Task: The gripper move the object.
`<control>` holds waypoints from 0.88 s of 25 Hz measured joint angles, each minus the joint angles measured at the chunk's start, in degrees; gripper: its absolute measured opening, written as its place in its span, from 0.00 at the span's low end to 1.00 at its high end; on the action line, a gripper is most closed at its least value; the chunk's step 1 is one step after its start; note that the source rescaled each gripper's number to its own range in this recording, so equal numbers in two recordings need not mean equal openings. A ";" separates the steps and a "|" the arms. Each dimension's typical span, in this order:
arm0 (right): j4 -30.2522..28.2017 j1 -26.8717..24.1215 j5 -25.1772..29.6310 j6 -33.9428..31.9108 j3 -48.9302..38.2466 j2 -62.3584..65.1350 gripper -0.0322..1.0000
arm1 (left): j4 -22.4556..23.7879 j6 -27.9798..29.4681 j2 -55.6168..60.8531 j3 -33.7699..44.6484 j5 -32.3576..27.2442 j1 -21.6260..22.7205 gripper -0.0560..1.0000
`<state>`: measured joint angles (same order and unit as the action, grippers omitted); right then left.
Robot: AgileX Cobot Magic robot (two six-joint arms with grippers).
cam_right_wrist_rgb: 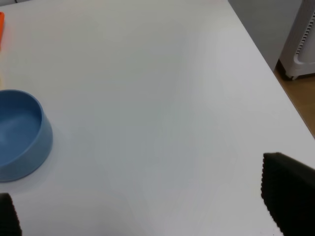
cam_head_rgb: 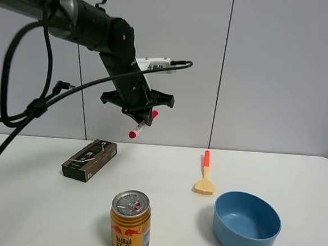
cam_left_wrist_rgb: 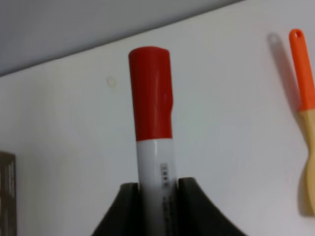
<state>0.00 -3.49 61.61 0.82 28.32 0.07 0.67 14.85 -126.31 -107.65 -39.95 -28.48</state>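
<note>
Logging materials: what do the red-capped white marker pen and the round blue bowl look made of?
The red-capped white marker pen looks like smooth plastic, with soft sheen on the cap. The round blue bowl seems matte plastic, evenly coloured; ceramic is possible.

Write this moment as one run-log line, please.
left gripper: shut on marker pen, held above table | right gripper: open, empty | spatula, bowl, can, box: on table

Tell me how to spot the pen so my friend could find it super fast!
Look at the big black arm above the white table. Its left gripper holds the marker pen up in the air, tilted. It is slim and white with red at both ends, unlike the orange-handled wooden spatula, which lies flat on the table.
</note>
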 joint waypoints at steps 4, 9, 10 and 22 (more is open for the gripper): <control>0.00 0.00 0.00 0.00 0.00 0.00 1.00 | -0.67 0.00 3.41 0.00 -8.84 -0.06 0.05; 0.00 0.00 0.00 0.00 0.00 0.00 1.00 | -0.67 -0.32 7.45 0.89 -12.20 -0.06 0.05; 0.00 0.00 0.00 0.00 0.00 0.00 1.00 | -0.67 -0.32 8.70 2.15 -11.26 -0.06 0.05; 0.00 0.00 0.00 0.00 0.00 0.00 1.00 | -0.67 8.04 27.79 36.00 7.57 3.19 0.05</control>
<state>0.00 -3.49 61.61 0.82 28.32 0.07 0.00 22.89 -98.52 -71.65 -32.38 -25.28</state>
